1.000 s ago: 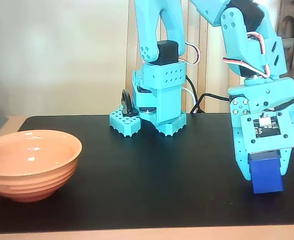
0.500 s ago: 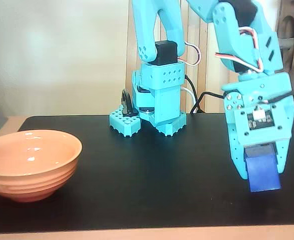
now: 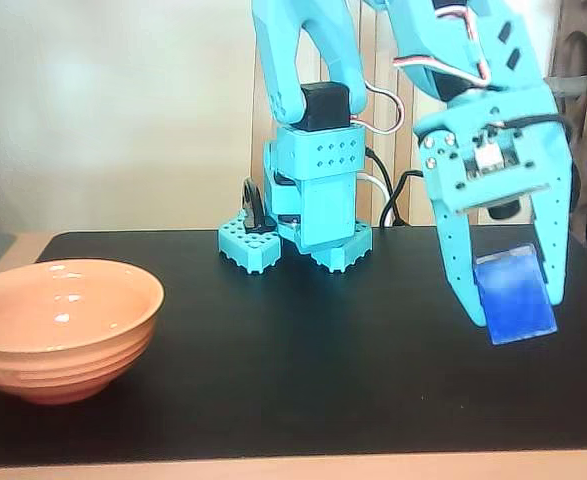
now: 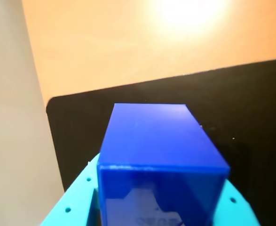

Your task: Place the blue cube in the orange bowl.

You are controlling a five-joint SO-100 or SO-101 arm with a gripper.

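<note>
Showing only fixed view's orange bowl (image 3: 63,328), gripper (image 3: 508,305) holds blue cube (image 3: 515,296).

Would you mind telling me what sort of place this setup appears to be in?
Probably a home or hobby bench, not a factory: a black mat on a wooden table, a plain wall, and a household orange bowl beside the small arm whose gripper holds a blue cube.

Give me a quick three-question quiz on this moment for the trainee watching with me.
1. True or false: the blue cube rests on the black mat.
2. In the fixed view, the orange bowl sits at which side: A left, B centre, C right?
3. What is inside the bowl?

Key:
1. False; the gripper holds it tilted, clear of the mat.
2. A.
3. Nothing visible.
</note>
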